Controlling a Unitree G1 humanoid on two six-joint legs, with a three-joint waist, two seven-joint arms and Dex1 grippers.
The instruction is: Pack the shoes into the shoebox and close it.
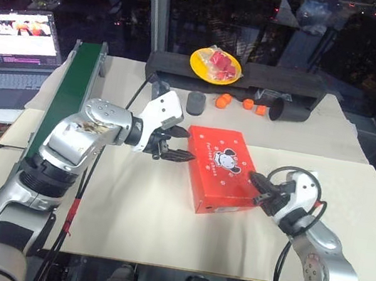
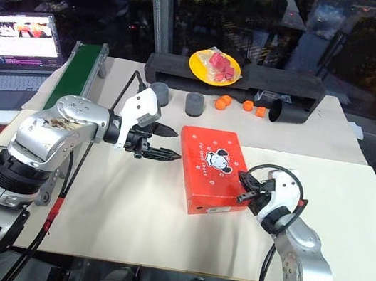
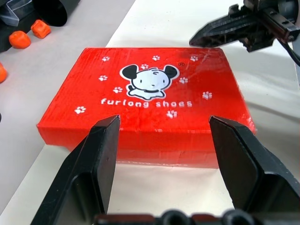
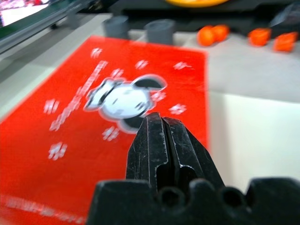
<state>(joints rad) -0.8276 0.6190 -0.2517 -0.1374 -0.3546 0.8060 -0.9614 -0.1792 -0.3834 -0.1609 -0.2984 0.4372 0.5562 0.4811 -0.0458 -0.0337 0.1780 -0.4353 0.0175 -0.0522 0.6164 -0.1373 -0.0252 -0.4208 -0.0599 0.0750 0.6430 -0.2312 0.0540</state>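
The shoebox (image 1: 221, 168) lies flat on the white table with its lid down; it is orange-red with a white cartoon dog and paw marks on top. The shoes are hidden. My left gripper (image 1: 181, 145) is open just off the box's left side, pointing at it, with nothing between its fingers. In the left wrist view the shoebox (image 3: 145, 93) sits just past the two spread fingers (image 3: 101, 159). My right gripper (image 1: 253, 180) is shut and empty at the box's right edge, its tip over the lid in the right wrist view (image 4: 157, 122).
A long black foam tray (image 1: 298, 83) runs along the back, with a yellow plate (image 1: 215, 66) of red pieces on it. Orange pieces (image 1: 222, 101), a grey cup (image 1: 196, 103) and a black cylinder (image 1: 289, 112) lie before it. A green board (image 1: 74, 85) and a laptop (image 1: 16, 47) stand at the left.
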